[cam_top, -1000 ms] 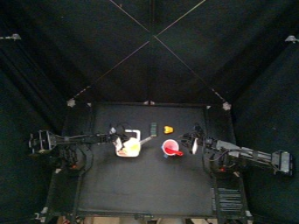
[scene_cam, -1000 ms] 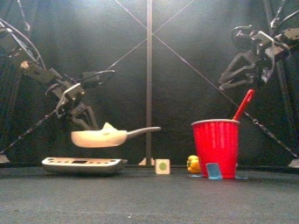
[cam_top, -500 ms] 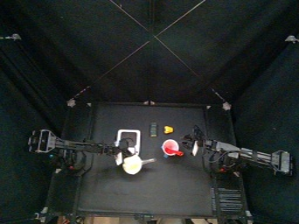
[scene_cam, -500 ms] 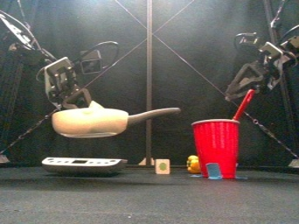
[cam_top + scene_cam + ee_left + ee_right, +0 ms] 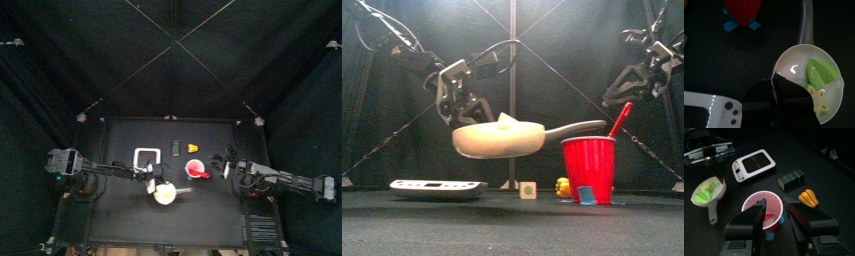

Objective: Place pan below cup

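Your left gripper (image 5: 472,100) is gripping pan (image 5: 500,139) by rim, jaws closed on it, and is carrying it clear of table (image 5: 513,222), beside cup (image 5: 587,169). Pan handle (image 5: 583,127) is pointing toward cup. From above, pan (image 5: 162,193) is hanging just front-left of cup (image 5: 197,170). Green and yellow pieces (image 5: 821,80) are lying inside pan. Your right gripper (image 5: 775,221) is hovering over cup with jaws spread, holding nothing. White scale (image 5: 437,187) is sitting farther left.

A white scale (image 5: 753,164), a dark block (image 5: 791,178) and an orange piece (image 5: 807,197) lie on the table (image 5: 120,215).
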### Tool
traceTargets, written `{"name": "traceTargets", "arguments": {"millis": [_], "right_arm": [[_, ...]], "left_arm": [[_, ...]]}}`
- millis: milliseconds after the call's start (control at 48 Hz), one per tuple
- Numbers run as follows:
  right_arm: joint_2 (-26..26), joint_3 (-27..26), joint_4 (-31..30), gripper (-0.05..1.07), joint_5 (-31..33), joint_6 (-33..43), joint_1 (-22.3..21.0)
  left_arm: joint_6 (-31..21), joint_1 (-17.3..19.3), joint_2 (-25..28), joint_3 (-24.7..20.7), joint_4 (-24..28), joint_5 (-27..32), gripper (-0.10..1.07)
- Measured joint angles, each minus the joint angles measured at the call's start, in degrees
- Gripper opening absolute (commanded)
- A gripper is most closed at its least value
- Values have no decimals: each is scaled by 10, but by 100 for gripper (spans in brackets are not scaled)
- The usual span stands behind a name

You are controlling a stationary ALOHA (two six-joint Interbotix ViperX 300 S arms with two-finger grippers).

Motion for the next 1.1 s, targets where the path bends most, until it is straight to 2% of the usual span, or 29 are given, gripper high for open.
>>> {"name": "traceTargets", "arguments": {"millis": [229, 667, 896, 1104], "right_arm": [[0, 2, 2, 74, -4, 1, 0], [-1, 5, -1, 74, -4, 0, 0], [-1, 5, -1, 74, -4, 0, 0], [-1, 4, 0, 74, -4, 0, -1]], "left_arm": [[1, -34, 57, -61, -1, 1, 39], [0, -45, 150, -172, -11, 13, 39], [0, -45, 176, -207, -38, 31, 39], [0, -44, 190, -214, -46, 47, 39]]}}
